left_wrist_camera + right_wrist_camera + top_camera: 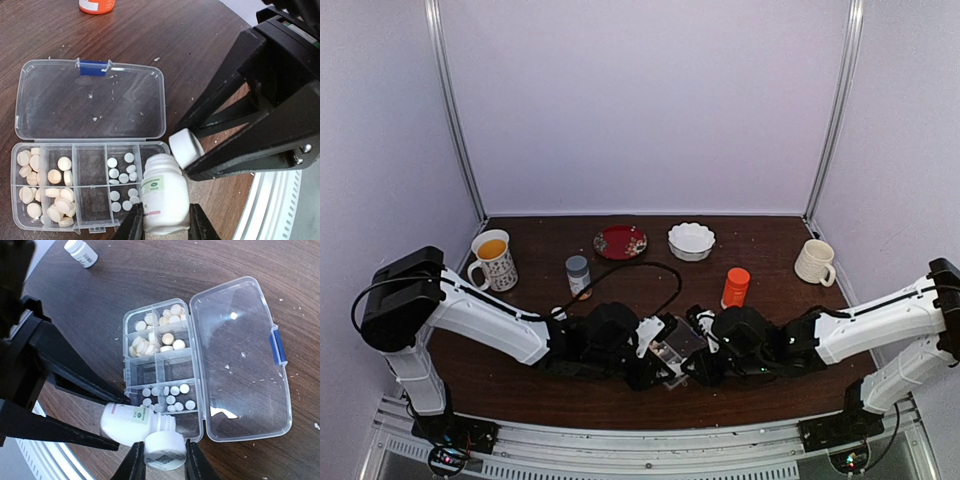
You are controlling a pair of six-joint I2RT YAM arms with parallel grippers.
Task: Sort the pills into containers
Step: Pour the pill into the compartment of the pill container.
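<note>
Between the two black fingers of the left gripper [166, 226] sits a small white bottle [165, 192], pinched round its body. Its label shows a green mark and a pink stripe. Right at its neck, the right gripper [162, 466] is closed narrowly on the round white cap [162, 452]. From where I stand I can't tell whether the cap is seated on the neck or just off it. The two grippers meet low over the near middle of the dark wooden table [520, 385], above one end of the pill box [90, 172].

That box is clear plastic, flat and rectangular. It lies open with its hinged lid [90, 100] folded back flat on the wood, a blue clasp [94, 67] on the lid's outer edge. Thin walls split it into two rows of little cells. The cells at the end away from the bottle hold heaps of round cream tablets [52, 192]. The next pair looks bare. The pair beside the bottle holds smaller flat white tablets [122, 175], spread in a single layer. The bottle hides the box's last corner, and white specks show on or under the lid.

Farther back stand an orange bottle [735, 287], a grey-capped bottle [578, 275], a red plate [620, 241] and a white scalloped bowl [691, 240]. A patterned mug [493, 262] of orange liquid sits at the left and a cream mug [815, 262] at the right.
</note>
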